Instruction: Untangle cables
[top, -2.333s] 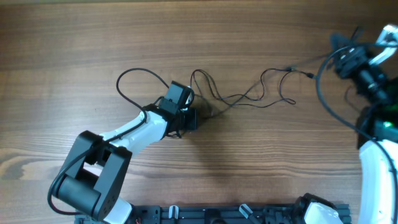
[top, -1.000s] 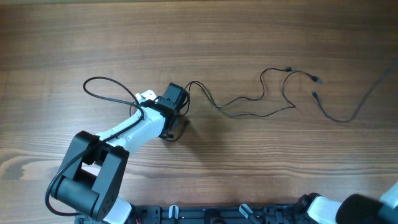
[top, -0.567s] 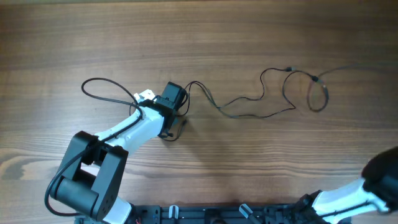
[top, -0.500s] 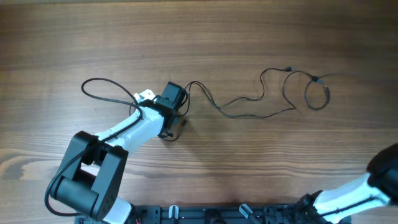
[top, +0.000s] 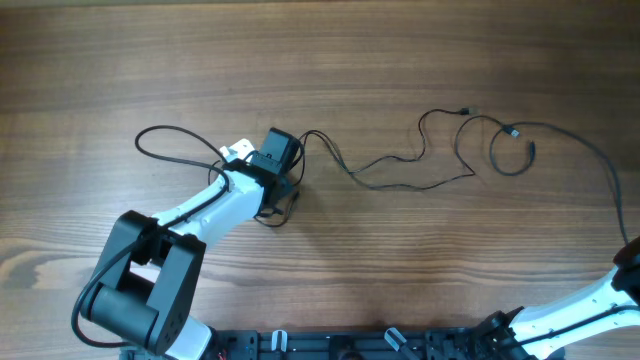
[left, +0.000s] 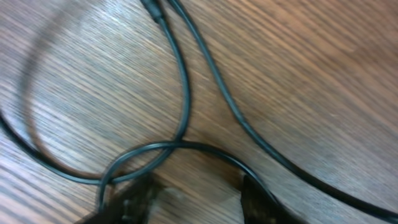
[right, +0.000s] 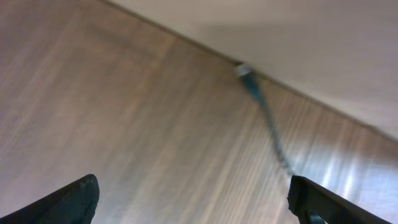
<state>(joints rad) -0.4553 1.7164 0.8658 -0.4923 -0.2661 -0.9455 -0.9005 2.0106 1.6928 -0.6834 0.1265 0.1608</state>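
Cables (left: 187, 93) loop just before parted left pincer (left: 194, 194); right pincer (right: 194, 200) stands wide apart.

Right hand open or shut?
Open. Right wrist view: the right hand has its fingertips at opposite frame edges, table and a cable between.

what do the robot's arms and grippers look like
Both arms have smooth white shells with black joint housings. The left arm has a bulky black base joint and a boxy black wrist head, with a black wire looping off it; only one white link of the right arm shows. The left gripper and right gripper have dark, blunt fingertips.
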